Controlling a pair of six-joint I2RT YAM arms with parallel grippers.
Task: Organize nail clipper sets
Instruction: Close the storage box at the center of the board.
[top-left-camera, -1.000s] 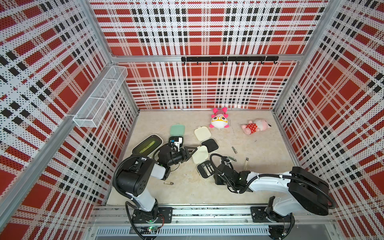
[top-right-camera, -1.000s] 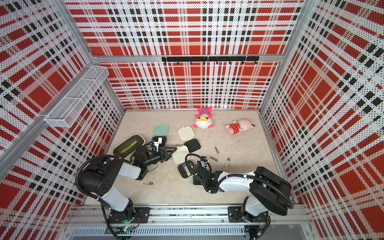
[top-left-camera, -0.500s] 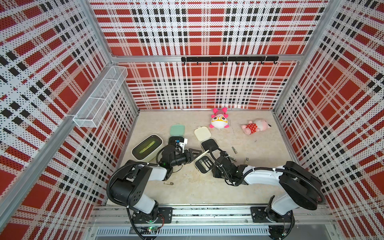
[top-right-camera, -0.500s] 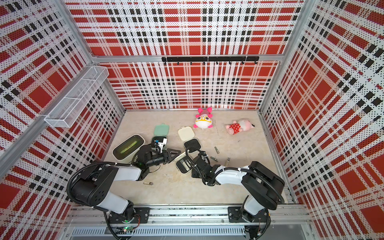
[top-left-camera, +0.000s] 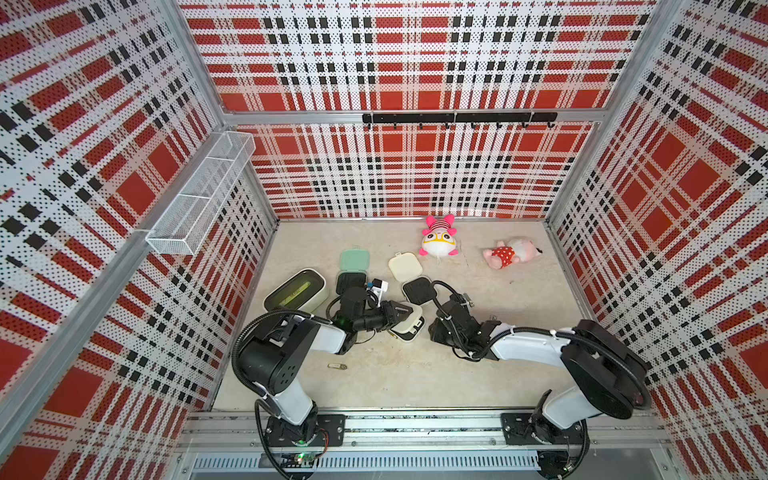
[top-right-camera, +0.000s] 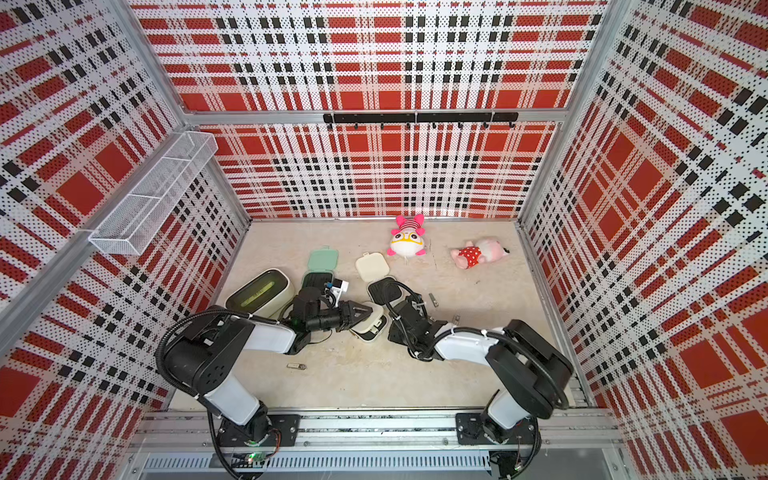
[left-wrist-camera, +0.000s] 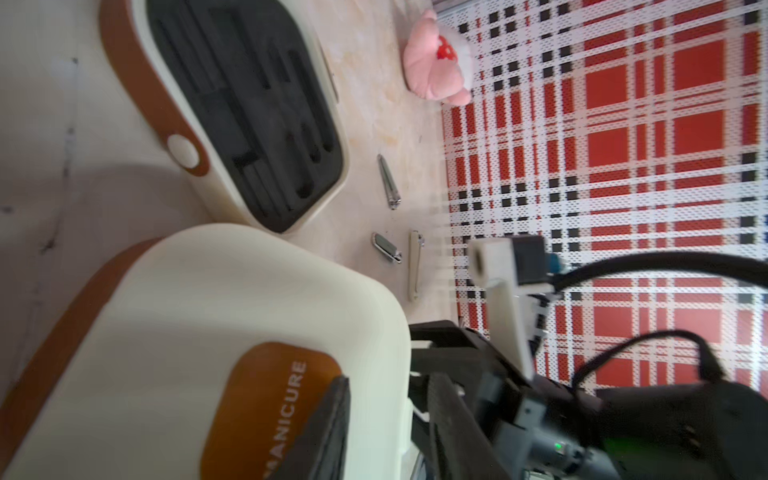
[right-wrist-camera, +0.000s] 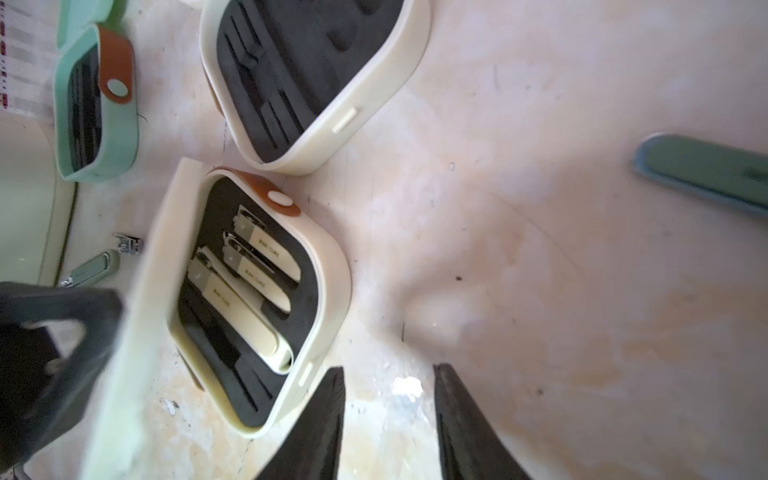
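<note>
Cream case (right-wrist-camera: 328, 270) half-open, three clippers (right-wrist-camera: 249, 274) inside; left pincer (top-left-camera: 404, 311) parted at lid (left-wrist-camera: 249, 311); right pincer (right-wrist-camera: 388, 370) parted, empty.

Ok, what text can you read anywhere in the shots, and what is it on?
"MANICURE": brown patch on the cream lid.
"MANICURE": each of three cream clippers in the open case, small.
Green tool: mark too blurred to read.
Nothing else legible.

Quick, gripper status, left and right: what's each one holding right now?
Left gripper: jaws straddle the cream case lid; it is not clamped.
Right gripper: open, holding nothing.
</note>
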